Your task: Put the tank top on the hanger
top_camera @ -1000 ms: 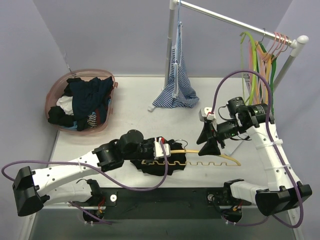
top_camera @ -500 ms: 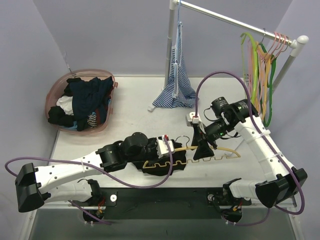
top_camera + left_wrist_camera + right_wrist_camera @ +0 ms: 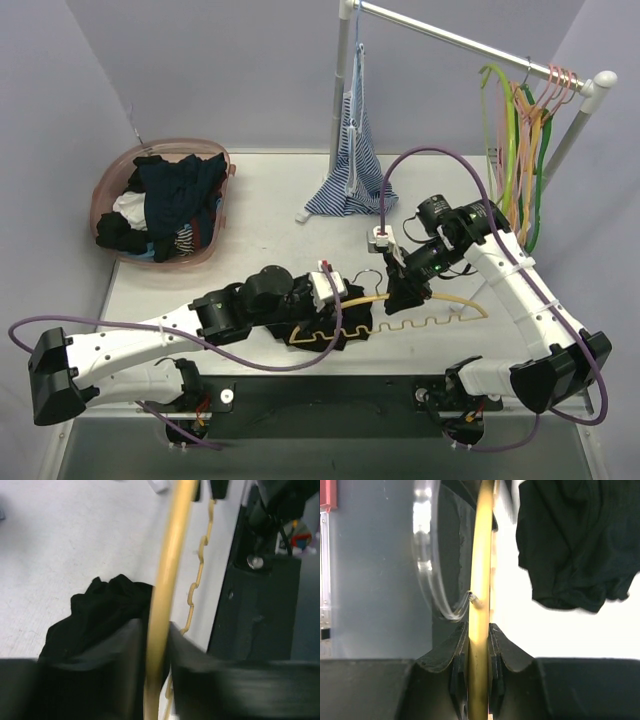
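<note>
From above, the hanger [image 3: 455, 299] is held above the table [image 3: 250, 230], its left end across the bunched tank top [image 3: 355, 316]; the left gripper [image 3: 346, 297] hides part of both; the right gripper [image 3: 403, 297] sits on the top bar. Left wrist: blurry fingers [image 3: 120, 650] open around the yellow bar, tank top just beside them. Right wrist: fingers [image 3: 454, 655] squeeze the bar; the tank top is cut off at the right edge.

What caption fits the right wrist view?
Right end effector clamped on the yellow hanger, black tank top crumpled beside it.
</note>
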`<state>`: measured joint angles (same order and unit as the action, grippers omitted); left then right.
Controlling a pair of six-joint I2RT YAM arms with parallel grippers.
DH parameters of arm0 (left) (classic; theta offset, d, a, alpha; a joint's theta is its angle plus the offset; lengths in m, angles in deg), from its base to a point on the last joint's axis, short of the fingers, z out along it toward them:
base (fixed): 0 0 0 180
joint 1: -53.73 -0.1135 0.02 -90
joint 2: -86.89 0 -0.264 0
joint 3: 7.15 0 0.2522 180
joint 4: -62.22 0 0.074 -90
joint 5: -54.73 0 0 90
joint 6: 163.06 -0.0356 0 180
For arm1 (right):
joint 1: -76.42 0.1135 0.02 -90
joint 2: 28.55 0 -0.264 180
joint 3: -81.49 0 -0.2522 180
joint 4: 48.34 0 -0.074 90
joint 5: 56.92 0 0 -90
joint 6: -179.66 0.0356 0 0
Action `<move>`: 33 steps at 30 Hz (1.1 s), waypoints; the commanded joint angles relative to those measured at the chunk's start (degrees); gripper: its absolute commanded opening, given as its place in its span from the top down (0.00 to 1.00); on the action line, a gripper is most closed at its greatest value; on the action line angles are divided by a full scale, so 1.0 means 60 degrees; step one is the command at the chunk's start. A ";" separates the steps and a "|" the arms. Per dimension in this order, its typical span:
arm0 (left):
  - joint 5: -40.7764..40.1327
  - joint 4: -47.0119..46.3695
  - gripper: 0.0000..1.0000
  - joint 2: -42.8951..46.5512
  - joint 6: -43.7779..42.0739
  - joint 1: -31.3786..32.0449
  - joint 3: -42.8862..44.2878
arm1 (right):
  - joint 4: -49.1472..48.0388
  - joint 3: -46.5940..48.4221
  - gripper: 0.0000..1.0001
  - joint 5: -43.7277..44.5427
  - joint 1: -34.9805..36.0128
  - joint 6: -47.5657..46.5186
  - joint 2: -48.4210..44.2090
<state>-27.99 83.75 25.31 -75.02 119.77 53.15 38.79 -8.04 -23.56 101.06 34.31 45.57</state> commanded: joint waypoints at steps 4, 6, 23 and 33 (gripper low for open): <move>-0.1611 -0.0550 0.20 0.1531 0.3383 -0.1585 -0.0944 | 0.0459 -0.0303 1.00 -0.0065 -0.1205 0.0758 -0.0912; -0.1436 -0.0286 0.15 0.2059 0.4658 -0.2668 -0.1455 | 0.0269 -0.0538 1.00 -0.0139 -0.1587 0.0846 -0.1089; -0.2225 0.3099 0.45 0.0274 0.6830 -0.4796 -0.1005 | -0.0332 -0.1241 1.00 -0.0814 -0.2686 0.1169 -0.1617; -0.1435 0.3187 0.99 -0.0005 0.6464 -0.4796 -0.0639 | -0.0567 -0.0688 1.00 -0.0872 -0.2439 0.1344 -0.1077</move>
<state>-38.91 102.53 24.61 -34.83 91.12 45.54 35.11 -15.58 -25.37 85.13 41.72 37.18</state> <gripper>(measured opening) 0.052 0.152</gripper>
